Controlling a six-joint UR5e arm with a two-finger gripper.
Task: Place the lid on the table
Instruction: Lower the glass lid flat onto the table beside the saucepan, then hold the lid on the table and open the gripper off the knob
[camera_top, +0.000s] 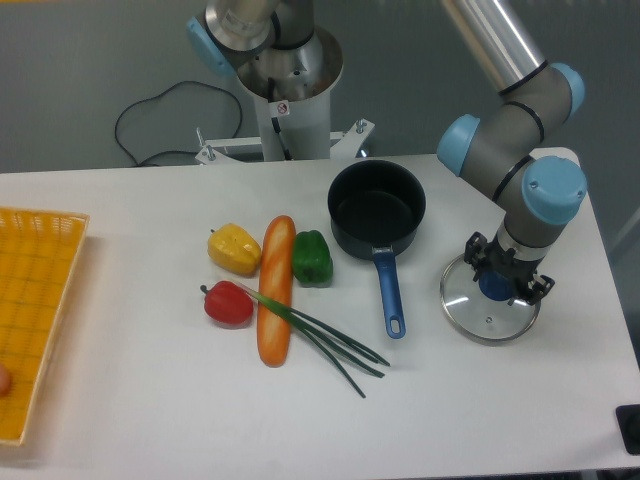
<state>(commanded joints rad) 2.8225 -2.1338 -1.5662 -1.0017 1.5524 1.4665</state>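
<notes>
The end effector (507, 280) pinched the lid (489, 303) by its knob, low over the counter (150, 400). You needed it flat before letting go.

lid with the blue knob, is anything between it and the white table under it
Nothing visible. The round clear glass lid sits over bare white tabletop, right of the dark saucepan. The hand is at its blue knob; whether the rim touches down is unclear.

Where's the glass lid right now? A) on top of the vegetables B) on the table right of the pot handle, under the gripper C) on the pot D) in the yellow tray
B: the lid lies on the white table to the right of the pot and its blue handle, with the gripper over its blue knob; the pot is uncovered.
</notes>
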